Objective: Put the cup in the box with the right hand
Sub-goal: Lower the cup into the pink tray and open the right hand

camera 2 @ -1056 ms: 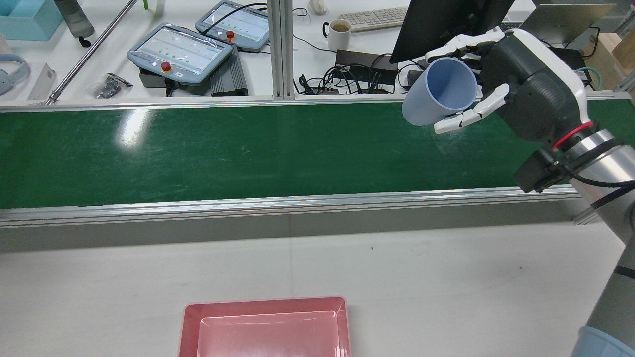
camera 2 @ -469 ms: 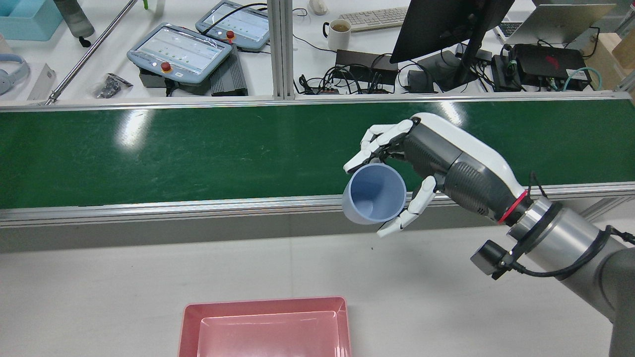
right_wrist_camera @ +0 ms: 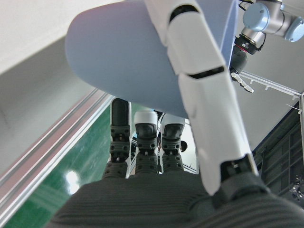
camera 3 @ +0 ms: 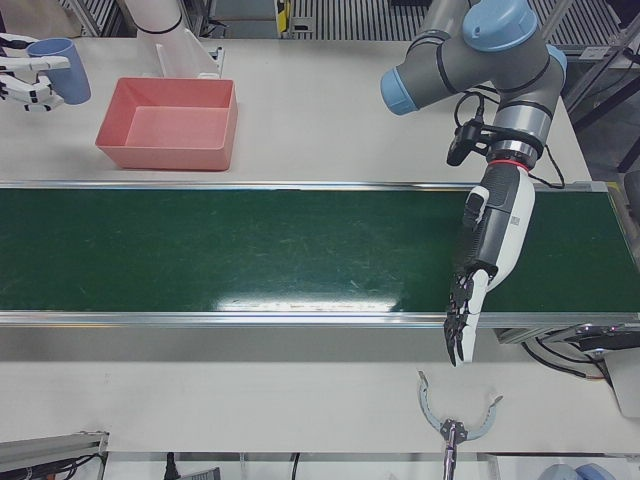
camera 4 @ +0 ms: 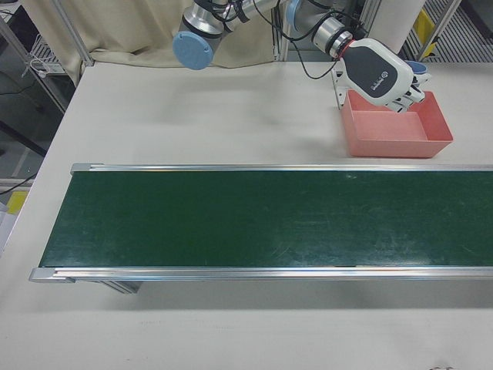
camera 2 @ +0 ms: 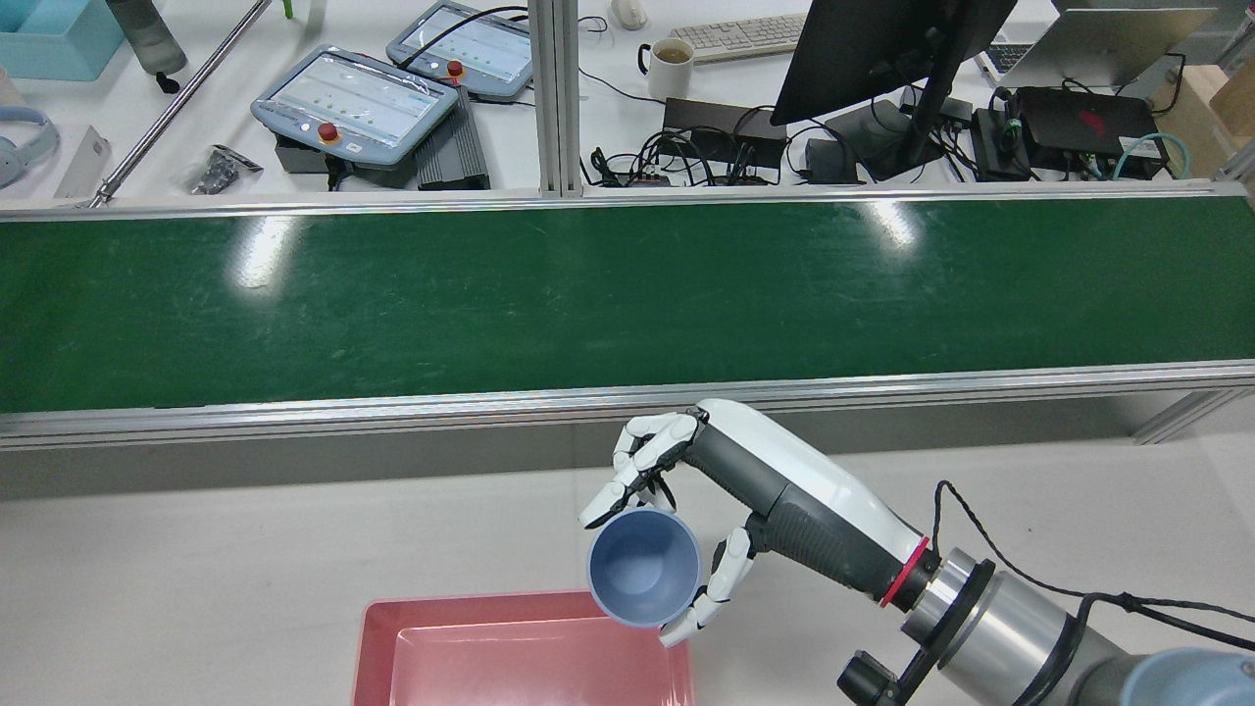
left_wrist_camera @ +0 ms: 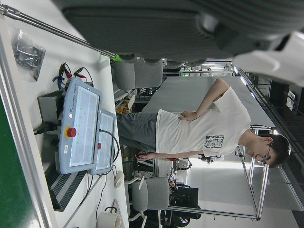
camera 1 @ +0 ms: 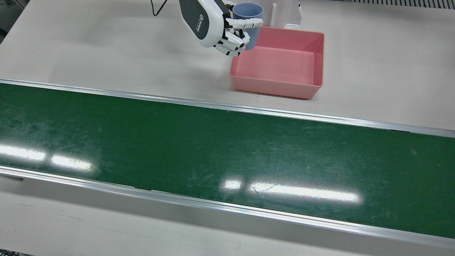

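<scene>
The blue cup (camera 2: 643,566) is held in the air by the right robot hand (camera 2: 730,500), whose fingers (camera 1: 245,23) wrap its wall; its mouth faces up and it hangs over the pink box's edge on the robot's right, not yet inside. In the right hand view the cup (right_wrist_camera: 142,52) fills the top, clamped between the fingers (right_wrist_camera: 202,90).

The pink box (camera 1: 280,65) is empty and sits on the white counter (camera 1: 106,53) near the edge by the arms' pedestals, with a white bracket (camera 1: 286,14) just behind it. Nothing lies between cup and box.

The left robot hand (camera 3: 480,280) hangs well apart over the far end of the green conveyor belt (camera 1: 213,153), fingers straight, pointing nearly level and slightly apart, holding nothing. A metal clamp-like tool (camera 3: 455,420) lies on the counter strip below it.

The belt runs the length of the counter between aluminium rails (camera 2: 588,400), scuffed and reflecting ceiling lights. Beyond it a desk carries two teach pendants (camera 2: 358,98), a mug (camera 2: 670,65), a keyboard (camera 2: 740,34), a monitor (camera 2: 882,49) and tangled cables (camera 2: 686,157). The left hand view shows a person (left_wrist_camera: 199,126) standing there.
</scene>
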Motion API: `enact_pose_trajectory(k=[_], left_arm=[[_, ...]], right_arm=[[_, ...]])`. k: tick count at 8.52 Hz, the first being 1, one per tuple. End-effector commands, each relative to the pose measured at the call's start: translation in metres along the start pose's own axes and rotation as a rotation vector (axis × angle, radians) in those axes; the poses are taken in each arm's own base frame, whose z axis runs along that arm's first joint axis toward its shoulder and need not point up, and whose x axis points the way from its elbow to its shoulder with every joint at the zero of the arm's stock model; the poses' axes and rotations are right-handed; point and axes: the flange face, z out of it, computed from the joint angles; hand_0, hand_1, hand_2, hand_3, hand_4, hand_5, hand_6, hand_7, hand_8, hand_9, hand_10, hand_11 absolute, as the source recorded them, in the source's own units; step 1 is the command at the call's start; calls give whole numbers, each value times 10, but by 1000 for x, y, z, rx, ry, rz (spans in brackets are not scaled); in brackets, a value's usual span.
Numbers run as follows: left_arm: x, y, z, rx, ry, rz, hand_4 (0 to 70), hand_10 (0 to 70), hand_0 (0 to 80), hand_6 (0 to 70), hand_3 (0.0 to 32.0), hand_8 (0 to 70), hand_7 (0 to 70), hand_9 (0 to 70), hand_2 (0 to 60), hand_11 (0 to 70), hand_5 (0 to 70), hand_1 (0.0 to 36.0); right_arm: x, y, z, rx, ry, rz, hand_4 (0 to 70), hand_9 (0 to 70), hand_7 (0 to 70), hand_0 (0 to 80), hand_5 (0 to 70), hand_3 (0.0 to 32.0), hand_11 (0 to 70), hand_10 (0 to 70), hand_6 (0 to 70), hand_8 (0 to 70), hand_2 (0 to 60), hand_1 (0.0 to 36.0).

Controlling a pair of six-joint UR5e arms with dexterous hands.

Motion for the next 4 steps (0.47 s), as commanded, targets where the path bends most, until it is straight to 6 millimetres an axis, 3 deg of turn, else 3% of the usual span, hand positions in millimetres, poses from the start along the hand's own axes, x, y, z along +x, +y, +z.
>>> enact_pose_trajectory(k=[1, 2, 3, 4], left_arm=[[0, 0, 0, 0, 0, 0, 0, 0, 0, 0, 0, 0, 0, 0, 0, 0, 0, 0], [0, 0, 0, -1, 2, 0, 0, 0, 0, 0, 0, 0, 0, 0, 0, 0, 0, 0], [0, 0, 0, -1, 0, 0, 0, 0, 0, 0, 0, 0, 0, 0, 0, 0, 0, 0], [0, 0, 0, -1, 2, 0, 0, 0, 0, 0, 0, 0, 0, 0, 0, 0, 0, 0]], right_arm=[[54, 15, 4, 33, 71, -52, 700, 681, 700, 800, 179, 0, 439, 282, 391, 444, 600, 360], [64, 15, 5, 35, 86, -56, 700, 667, 700, 800, 177, 0, 431, 276, 389, 434, 600, 360], [66, 16, 6, 33, 85, -51, 700, 620, 700, 800, 163, 0, 370, 232, 377, 397, 538, 360], [67, 15, 5, 34, 86, -48, 637, 456, 700, 795, 105, 0, 182, 109, 284, 237, 145, 286]])
